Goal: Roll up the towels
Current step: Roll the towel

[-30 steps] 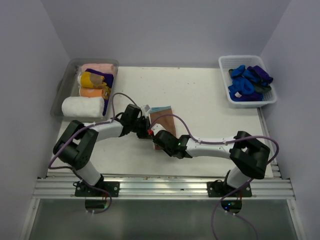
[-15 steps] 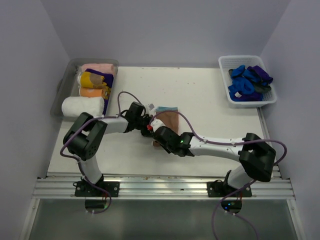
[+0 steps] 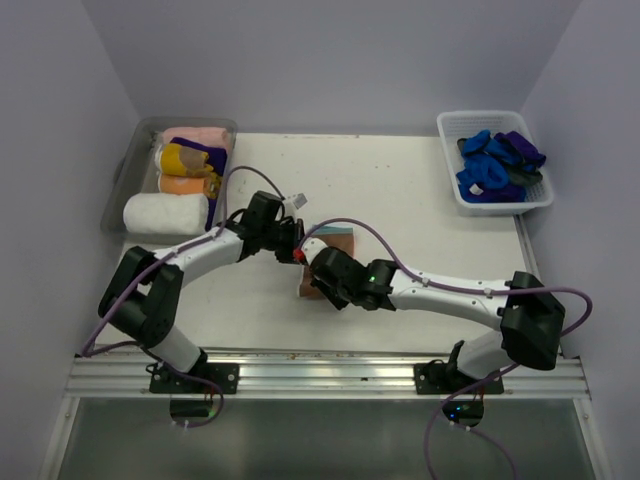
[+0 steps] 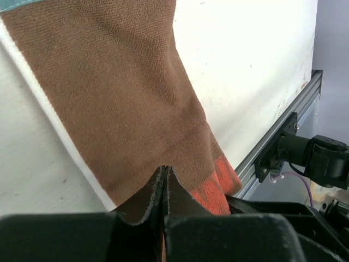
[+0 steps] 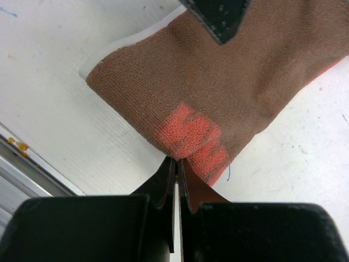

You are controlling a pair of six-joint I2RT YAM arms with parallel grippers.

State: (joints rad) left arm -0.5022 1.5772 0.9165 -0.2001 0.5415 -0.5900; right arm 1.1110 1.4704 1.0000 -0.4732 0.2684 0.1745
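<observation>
My left gripper [image 4: 164, 170] is pinching the near end of the brown towel [image 4: 120, 82]. Its two fingers are pressing tight together on the cloth. My right gripper [image 5: 175, 162] is doing the same thing, squeezing a fold of the towel right by an orange patch [image 5: 193, 134]. The two grippers are sitting just beside each other. It looks like they are lifting that end a little, because the cloth is bunching up there.

The towel is lying on the table [image 3: 430, 200], a bit left of the middle and closer to the near edge than the far edge. A blue-green strip [image 3: 335, 228] is showing at its far end.

I think I am just starting the roll. Next I should be turning the held end over and pushing it toward the far edge, with both sides going together so the roll comes out straight. Rolled towels are waiting in the bin [image 3: 122, 180] at the far left corner.
</observation>
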